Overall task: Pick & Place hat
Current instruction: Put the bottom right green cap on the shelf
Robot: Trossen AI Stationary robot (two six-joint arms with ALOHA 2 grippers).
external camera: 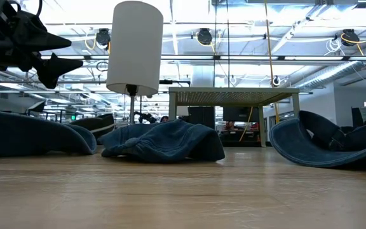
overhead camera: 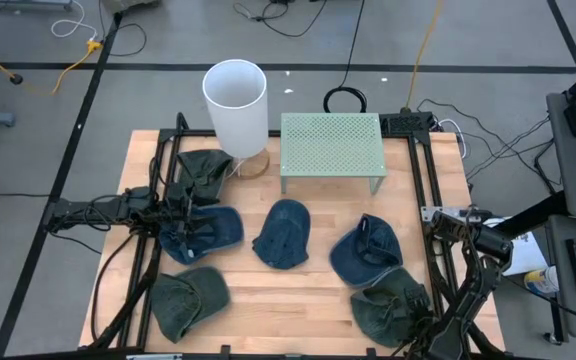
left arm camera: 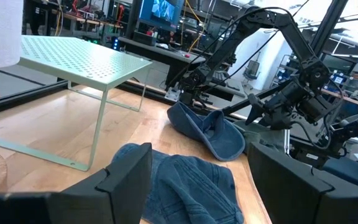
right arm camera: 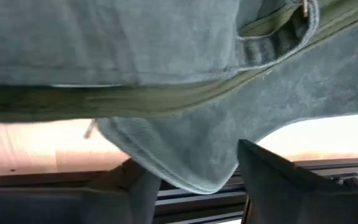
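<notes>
Several denim hats lie on the wooden table (overhead camera: 298,295): blue ones at left (overhead camera: 208,232), middle (overhead camera: 283,235) and right (overhead camera: 366,250), green ones at far left (overhead camera: 203,170), near left (overhead camera: 188,300) and near right (overhead camera: 393,312). My left gripper (overhead camera: 180,207) is open and hovers above the left blue hat, raised well off the table in the low view (external camera: 68,52). Its wrist view (left arm camera: 199,152) looks across blue denim (left arm camera: 185,186) toward the right blue hat (left arm camera: 210,132). My right gripper (right arm camera: 197,168) is open at the near-right green hat (right arm camera: 185,81), near the table's near edge. My right gripper has its fingers (right arm camera: 278,180) on either side of a hanging edge of the green hat (right arm camera: 188,162). Whether they touch the cloth I cannot tell. The rest of the hat fills the wrist view close in front.
A white cylinder lamp (overhead camera: 236,100) on a round wooden base and a pale green perforated stand (overhead camera: 331,150) occupy the far side. Black rails (overhead camera: 423,180) run along both sides of the table. Bare wood lies between the two near hats.
</notes>
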